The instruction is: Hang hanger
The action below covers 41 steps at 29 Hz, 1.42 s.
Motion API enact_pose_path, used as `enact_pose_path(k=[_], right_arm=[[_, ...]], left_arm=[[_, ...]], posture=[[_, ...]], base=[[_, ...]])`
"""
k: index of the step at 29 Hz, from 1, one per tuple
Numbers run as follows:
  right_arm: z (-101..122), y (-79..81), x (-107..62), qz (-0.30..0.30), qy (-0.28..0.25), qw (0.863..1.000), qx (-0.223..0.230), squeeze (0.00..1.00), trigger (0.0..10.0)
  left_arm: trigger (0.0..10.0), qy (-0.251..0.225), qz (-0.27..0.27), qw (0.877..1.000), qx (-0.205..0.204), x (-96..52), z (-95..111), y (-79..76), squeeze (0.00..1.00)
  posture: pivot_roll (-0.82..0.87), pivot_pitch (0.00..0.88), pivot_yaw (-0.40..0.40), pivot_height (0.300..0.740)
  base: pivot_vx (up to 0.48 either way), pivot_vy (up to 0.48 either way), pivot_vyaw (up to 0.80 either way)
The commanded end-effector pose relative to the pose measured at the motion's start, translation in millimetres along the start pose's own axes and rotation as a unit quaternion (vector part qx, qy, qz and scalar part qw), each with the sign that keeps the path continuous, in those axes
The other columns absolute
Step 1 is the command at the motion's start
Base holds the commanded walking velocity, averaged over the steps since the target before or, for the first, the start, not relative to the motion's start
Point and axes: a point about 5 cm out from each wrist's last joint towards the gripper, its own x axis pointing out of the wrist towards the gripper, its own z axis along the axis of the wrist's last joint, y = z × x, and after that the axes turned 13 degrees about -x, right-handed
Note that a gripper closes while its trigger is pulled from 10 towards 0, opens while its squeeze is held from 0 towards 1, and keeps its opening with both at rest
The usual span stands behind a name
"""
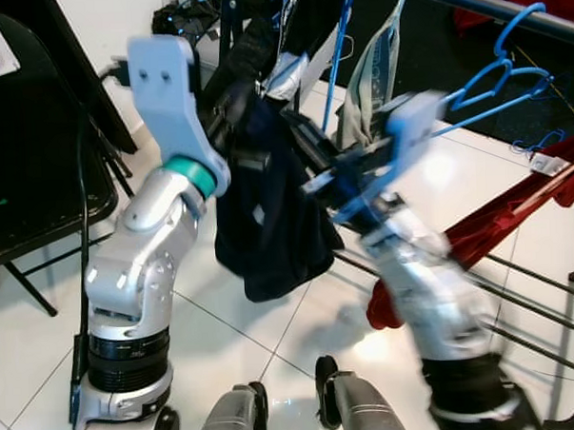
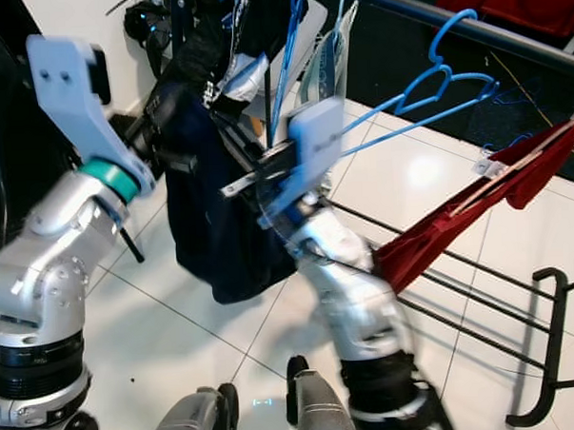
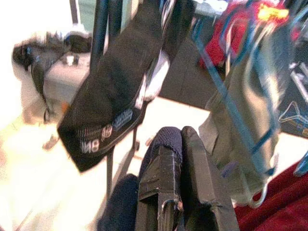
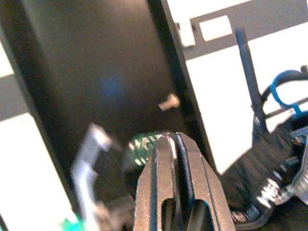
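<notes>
Left jaws (image 3: 171, 163) pinched on dark garment (image 1: 268, 225), right jaws (image 4: 175, 159) closed — beside rack rail (image 2: 450, 17)

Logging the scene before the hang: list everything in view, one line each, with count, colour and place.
Dark garment: one, navy, hanging between the two arms.
Blue hangers: several, blue, on the rail at upper right.
Rail: one, dark, across the top right.
Red cloth: one, red, draped over the drying rack at right.
Drying rack: one, black, low at right.
Folding chair: one, black, far left.
Floor: white tiles.
Left gripper: black fingers together, at the garment.
Right gripper: black fingers together, blurred.
</notes>
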Motion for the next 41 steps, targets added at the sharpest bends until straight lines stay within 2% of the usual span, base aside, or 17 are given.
enact_pose_path(k=[1,3,6,14,15,16,17,20,21,22,23,25,26,30,38,39,41], right_arm=[[7,1.7,-2.4,0.012,-0.017,0.998,0.053,0.00,0.0],[7,1.7,-2.4,0.012,-0.017,0.998,0.053,0.00,0.0],[14,-3.0,-2.1,-0.001,-0.050,0.994,0.100,0.00,0.0],[13,-6.2,-3.1,-0.007,-0.044,0.994,0.103,0.00,0.0],[4,-7.8,-7.8,-0.010,-0.009,0.997,0.072,0.00,2.0],[4,-7.8,-7.8,-0.010,-0.009,0.997,0.072,0.00,2.0],[-11,-8.8,-16.6,-0.014,0.043,0.998,0.037,0.00,10.0],[-11,-8.8,-16.6,-0.014,0.043,0.998,0.037,0.00,10.0],[-29,-6.8,-28.0,-0.012,0.097,0.995,0.016,0.00,10.0],[-29,-6.8,-28.0,-0.012,0.097,0.995,0.016,0.00,10.0],[-54,0.2,-46.9,0.003,0.177,0.984,0.010,0.42,10.0],[-54,0.2,-46.9,0.003,0.177,0.984,0.010,0.42,10.0],[-73,5.8,-63.4,0.013,0.239,0.971,0.007,1.00,10.0],[-90,8.3,-84.5,0.029,0.305,0.952,0.006,1.00,10.0],[-91,15.2,-85.1,0.063,0.317,0.946,0.027,1.00,10.0],[-96,20.3,-76.1,0.066,0.318,0.946,0.021,1.00,10.0],[-96,20.3,-76.1,0.066,0.318,0.946,0.021,1.00,10.0]], left_arm=[[10.0,-0.019,-0.014,1.000,0.008,-1.6,4,-5.9,0.00],[10.0,-0.019,-0.014,1.000,0.008,-1.6,4,-5.9,0.00],[10.0,-0.003,-0.013,1.000,0.011,-5.7,-6,-2.5,0.00],[10.0,-0.004,-0.016,1.000,0.009,-8.8,-6,-2.2,0.00],[10.0,-0.020,-0.020,1.000,0.001,-8.3,2,-4.9,0.00],[10.0,-0.020,-0.020,1.000,0.001,-8.3,2,-4.9,0.00],[10.0,-0.045,-0.027,0.999,-0.007,-6.7,14,-9.1,0.00],[10.0,-0.045,-0.027,0.999,-0.007,-6.7,14,-9.1,0.00],[10.0,-0.072,-0.034,0.997,-0.017,-5.1,27,-13.1,0.00],[10.0,-0.072,-0.034,0.997,-0.017,-5.1,27,-13.1,0.00],[10.0,-0.110,-0.041,0.993,-0.029,-2.7,45,-17.3,0.00],[10.0,-0.110,-0.041,0.993,-0.029,-2.7,45,-17.3,0.00],[10.0,-0.138,-0.046,0.989,-0.038,-1.3,59,-20.1,0.00],[10.0,-0.181,-0.056,0.980,-0.057,0.0,82,-24.7,0.00],[10.0,-0.215,-0.086,0.970,-0.077,0.2,100,-37.1,0.00],[10.0,-0.228,-0.105,0.964,-0.085,1.8,108,-44.9,0.00],[10.0,-0.228,-0.105,0.964,-0.085,1.8,108,-44.9,0.00]], posture=[[-0.08,0.168,0.082,0.740],[-0.08,0.168,0.082,0.740],[-0.07,0.168,0.082,0.740],[-0.07,0.166,0.079,0.740],[-0.07,0.166,0.079,0.740],[-0.07,0.166,0.079,0.740],[-0.07,0.166,0.079,0.740],[-0.07,0.166,0.079,0.740],[-0.07,0.161,0.082,0.740],[-0.07,0.161,0.082,0.740],[-0.07,0.157,0.085,0.740],[-0.07,0.157,0.085,0.740],[-0.07,0.157,0.085,0.740],[-0.08,0.151,0.084,0.740],[-0.07,0.141,0.082,0.740],[-0.07,0.137,0.085,0.740],[-0.07,0.137,0.085,0.740]], base=[[0.000,0.000,0.00],[0.000,0.000,0.00],[0.000,0.000,0.00],[0.000,0.000,0.00],[0.000,0.000,0.00],[0.000,0.000,0.00],[0.000,0.000,0.00],[0.000,0.000,0.00],[0.000,0.000,0.00],[0.000,0.000,0.00],[0.000,0.000,0.00],[0.000,0.000,0.00],[0.000,0.000,0.00],[0.000,0.000,0.00],[0.000,0.000,0.00],[0.000,0.000,0.00],[0.000,0.000,0.00]])
